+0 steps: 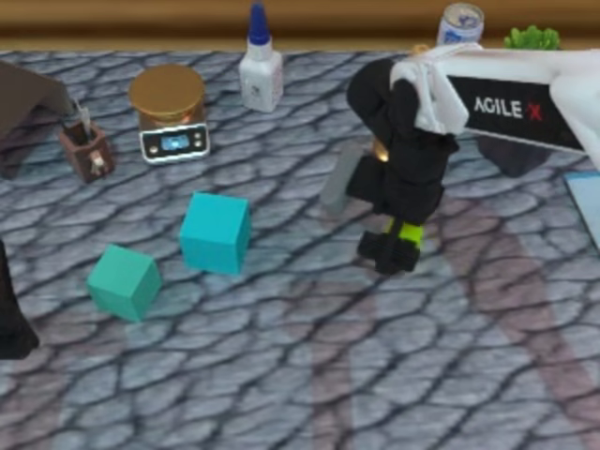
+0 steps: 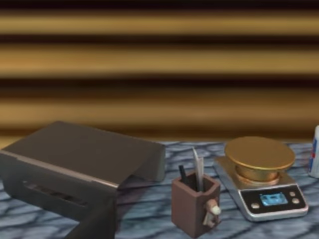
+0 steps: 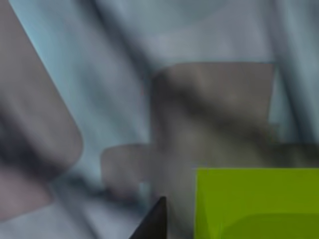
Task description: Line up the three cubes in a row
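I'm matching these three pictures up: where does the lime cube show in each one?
Top view: the lime cube sits right of centre, between the right claw's fingers.
Left wrist view: not in it.
Right wrist view: it fills the lower right corner, beside a dark fingertip.
Shared landmark: the grey cobbled tabletop shows in all three; the scale shows in the top and left wrist views.

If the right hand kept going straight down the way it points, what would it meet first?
The right hand points down at the table, closed on the lime-green cube. Only bare stone-patterned tabletop appears beneath it, so the cube would likely touch that first; its height above it is unclear.
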